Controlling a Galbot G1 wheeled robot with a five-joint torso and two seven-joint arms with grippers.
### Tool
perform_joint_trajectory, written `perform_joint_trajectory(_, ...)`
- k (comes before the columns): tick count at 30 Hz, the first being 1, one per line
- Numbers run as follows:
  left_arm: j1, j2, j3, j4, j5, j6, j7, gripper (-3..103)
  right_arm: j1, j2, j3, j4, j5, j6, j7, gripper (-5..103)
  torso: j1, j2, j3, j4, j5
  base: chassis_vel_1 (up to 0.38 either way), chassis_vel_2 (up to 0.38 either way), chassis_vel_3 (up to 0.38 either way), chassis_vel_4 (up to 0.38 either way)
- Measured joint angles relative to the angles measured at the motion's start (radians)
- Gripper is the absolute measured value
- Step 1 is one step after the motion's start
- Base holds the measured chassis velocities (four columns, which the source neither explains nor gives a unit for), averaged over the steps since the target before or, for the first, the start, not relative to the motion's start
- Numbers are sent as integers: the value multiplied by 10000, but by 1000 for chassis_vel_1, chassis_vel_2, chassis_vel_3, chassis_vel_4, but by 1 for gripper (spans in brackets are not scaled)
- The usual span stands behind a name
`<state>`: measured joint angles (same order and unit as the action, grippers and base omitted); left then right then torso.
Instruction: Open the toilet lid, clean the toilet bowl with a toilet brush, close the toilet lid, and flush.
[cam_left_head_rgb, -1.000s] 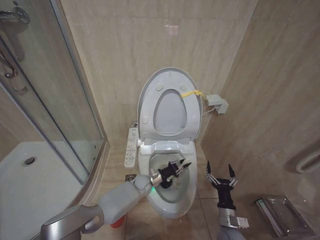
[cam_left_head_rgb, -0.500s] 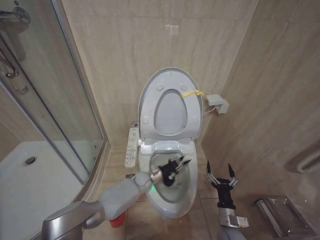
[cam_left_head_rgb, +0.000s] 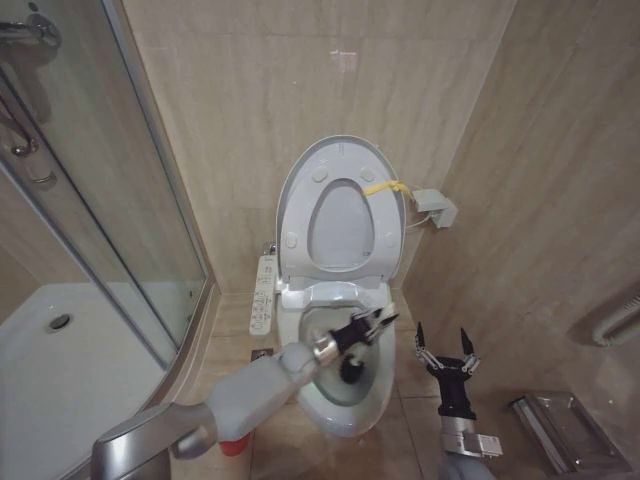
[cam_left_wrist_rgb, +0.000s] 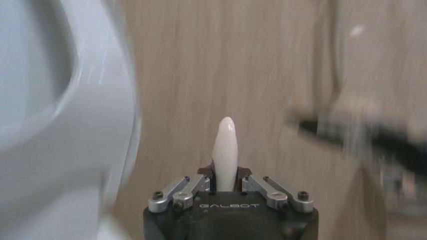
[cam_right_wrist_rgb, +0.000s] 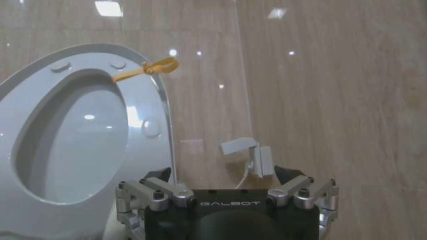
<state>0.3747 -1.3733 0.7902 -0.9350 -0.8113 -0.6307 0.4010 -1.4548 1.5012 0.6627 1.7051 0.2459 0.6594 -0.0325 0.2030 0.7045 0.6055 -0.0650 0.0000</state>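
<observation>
Overall, entries run largest to smallest.

Shower enclosure: glass panels (cam_left_head_rgb: 90, 200) stood at the robot's left, with a white shower tray (cam_left_head_rgb: 60, 350) at floor level.

Walls: beige tile (cam_left_head_rgb: 300, 80) lay behind and to the right of the toilet.

Toilet bowl: the white bowl (cam_left_head_rgb: 345, 415) sat against the back wall, uncovered, with the left arm reaching over it.

Toilet lid: the lid (cam_left_head_rgb: 295, 190) was raised, leaning near upright against the wall, the seat ring lifted with it. A yellow strap (cam_left_head_rgb: 383, 187) hung at its right edge; the right wrist view showed it too (cam_right_wrist_rgb: 143, 70).

Button panel: a white panel (cam_left_head_rgb: 262, 295) sat on the bowl's left side.

Wall fitting: a small white box (cam_left_head_rgb: 437, 208) was fixed on the wall to the right of the lid.

Left gripper: it (cam_left_head_rgb: 375, 322) was over the bowl opening, clamped on the brush's thin white handle, whose tip stood up between the fingers in the left wrist view.

Right gripper: it (cam_left_head_rgb: 447, 352) was held to the right of the bowl, well above the floor, pointing up, fingers spread, holding nothing.

Toilet brush: the dark head (cam_left_head_rgb: 352, 372) hung below the left gripper inside the bowl; whether the bristles touched the ceramic was unclear. Handle tip (cam_left_wrist_rgb: 225, 150).

Red cup: partly visible on the floor (cam_left_head_rgb: 232, 446), beneath the left arm.
</observation>
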Motion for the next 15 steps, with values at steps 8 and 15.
perform_joint_trajectory(8, 73, 233, -162, -305, -33, 21, -18, 20, 38, -4, -45, -43, -8, -13, -10, 100, 2, -2, 3, 22, 7, 0, 0, 0, 0)
perform_joint_trajectory(15, 109, 19, -144, 702, 133, -100, 34, 22, 38, 55, -62, -85, -24, -8, -10, 100, 1, -1, 1, 15, 0, 0, 0, 0, 0)
